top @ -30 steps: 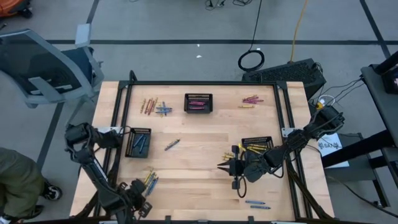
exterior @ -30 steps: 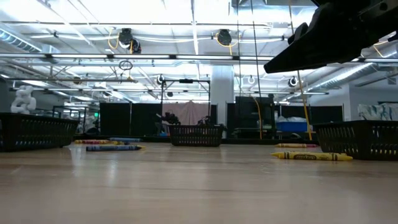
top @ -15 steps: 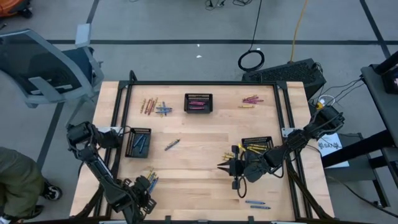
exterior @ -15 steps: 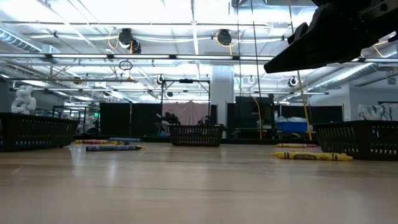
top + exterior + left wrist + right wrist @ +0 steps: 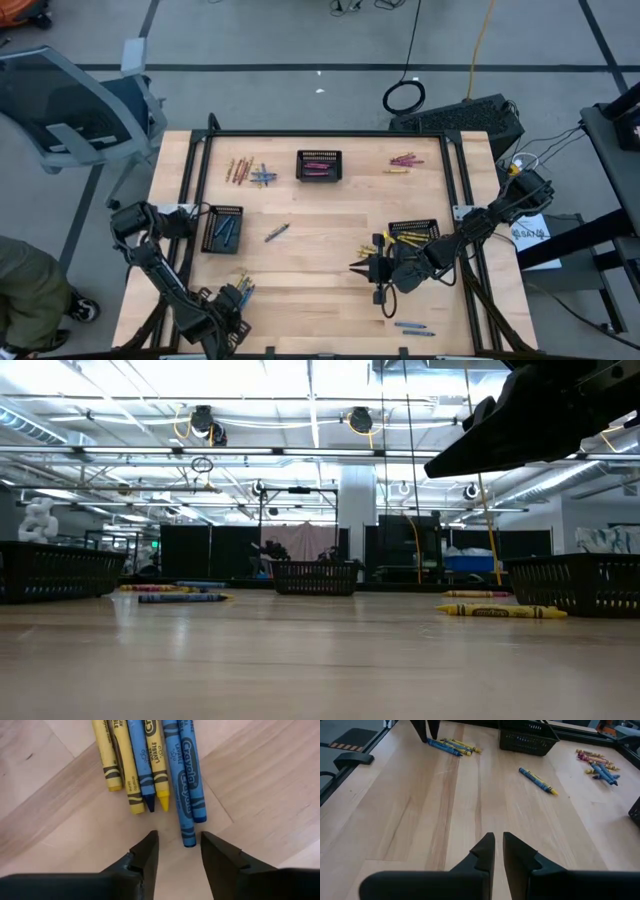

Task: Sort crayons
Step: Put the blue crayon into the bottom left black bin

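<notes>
— Where's the left arm working?

— Down at the near left corner of the table [image 5: 320,300]. The left gripper [image 5: 177,852] hangs over a small bunch of crayons [image 5: 150,765], yellow and blue ones lying side by side. Its fingers stand apart, tips just short of most of the crayon ends; one blue crayon [image 5: 183,790] reaches closest, its end between the tips.

— And from above?

— From above the same left gripper [image 5: 232,300] sits right at that bunch [image 5: 243,288].

— The right one?

— The right gripper [image 5: 360,268] is out over the middle of the table, pointing left, its fingers nearly together and empty. From its own camera the right gripper [image 5: 498,851] looks across bare wood towards a lone blue-and-yellow crayon [image 5: 536,780].

— Where are the rest of the crayons?

— Scattered. A mixed pile [image 5: 250,173] at the far left, a pink and yellow group [image 5: 402,161] at the far right, the lone one [image 5: 276,232] near the middle, some yellow ones [image 5: 372,247] beside the right basket, two blue ones [image 5: 414,327] near the front edge on the right.

— Any sorted?

— Some. The left basket [image 5: 222,229] holds blue ones, the far basket [image 5: 318,166] holds pink ones, and the right basket [image 5: 413,232] has yellow ones.

— Anyone about?

— A person's leg and shoe [image 5: 40,300] show beside the table at the left, and an office chair [image 5: 70,100] stands beyond it.
</notes>
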`<state>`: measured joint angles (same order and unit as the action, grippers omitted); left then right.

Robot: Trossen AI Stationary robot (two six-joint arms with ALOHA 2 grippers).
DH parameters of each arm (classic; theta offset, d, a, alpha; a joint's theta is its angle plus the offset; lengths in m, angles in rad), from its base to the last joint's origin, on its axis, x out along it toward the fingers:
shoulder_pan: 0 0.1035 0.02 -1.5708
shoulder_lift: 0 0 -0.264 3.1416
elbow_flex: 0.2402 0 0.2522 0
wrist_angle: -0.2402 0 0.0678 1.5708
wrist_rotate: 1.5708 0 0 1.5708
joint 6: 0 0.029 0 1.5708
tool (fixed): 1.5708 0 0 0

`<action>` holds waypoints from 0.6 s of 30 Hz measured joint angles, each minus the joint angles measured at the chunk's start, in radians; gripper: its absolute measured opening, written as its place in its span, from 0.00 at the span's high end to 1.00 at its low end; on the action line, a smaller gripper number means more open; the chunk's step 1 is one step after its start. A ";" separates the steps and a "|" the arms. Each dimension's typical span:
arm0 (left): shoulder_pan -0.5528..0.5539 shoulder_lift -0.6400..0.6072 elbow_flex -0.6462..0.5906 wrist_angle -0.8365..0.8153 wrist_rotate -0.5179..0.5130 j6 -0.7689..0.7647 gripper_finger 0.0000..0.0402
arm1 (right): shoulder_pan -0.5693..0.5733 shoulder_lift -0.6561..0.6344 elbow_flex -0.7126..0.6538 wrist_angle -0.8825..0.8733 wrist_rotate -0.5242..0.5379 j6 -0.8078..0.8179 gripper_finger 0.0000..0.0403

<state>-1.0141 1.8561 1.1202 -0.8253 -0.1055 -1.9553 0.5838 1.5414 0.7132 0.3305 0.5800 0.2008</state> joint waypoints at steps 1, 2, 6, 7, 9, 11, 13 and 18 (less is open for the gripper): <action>0.000 0.000 0.000 0.000 0.000 0.000 0.69 | 0.000 0.000 0.000 0.000 0.000 0.000 0.94; 0.000 0.000 0.000 0.000 0.000 0.000 0.71 | 0.000 0.000 0.000 0.000 0.000 0.000 0.94; 0.000 0.001 -0.001 0.000 -0.003 0.008 0.81 | 0.000 0.000 0.000 0.000 0.000 0.004 0.94; 0.000 0.001 -0.001 0.000 -0.003 0.008 0.83 | 0.000 0.000 0.000 0.000 -0.001 0.005 0.94; 0.000 0.001 -0.001 0.001 0.001 0.006 0.88 | 0.000 0.000 0.000 0.000 -0.002 0.019 0.94; 0.001 0.001 -0.001 0.001 0.019 0.006 0.93 | 0.001 0.000 0.000 0.000 -0.002 0.025 0.94; 0.002 0.000 -0.001 0.001 0.031 0.006 0.97 | 0.005 0.000 0.000 0.000 -0.002 0.024 0.94; 0.001 -0.018 -0.004 -0.013 0.043 0.025 0.98 | 0.007 0.000 0.000 -0.001 -0.004 0.023 0.94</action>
<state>-1.0134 1.8377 1.1160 -0.8383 -0.0621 -1.9305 0.5911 1.5414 0.7132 0.3295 0.5758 0.2241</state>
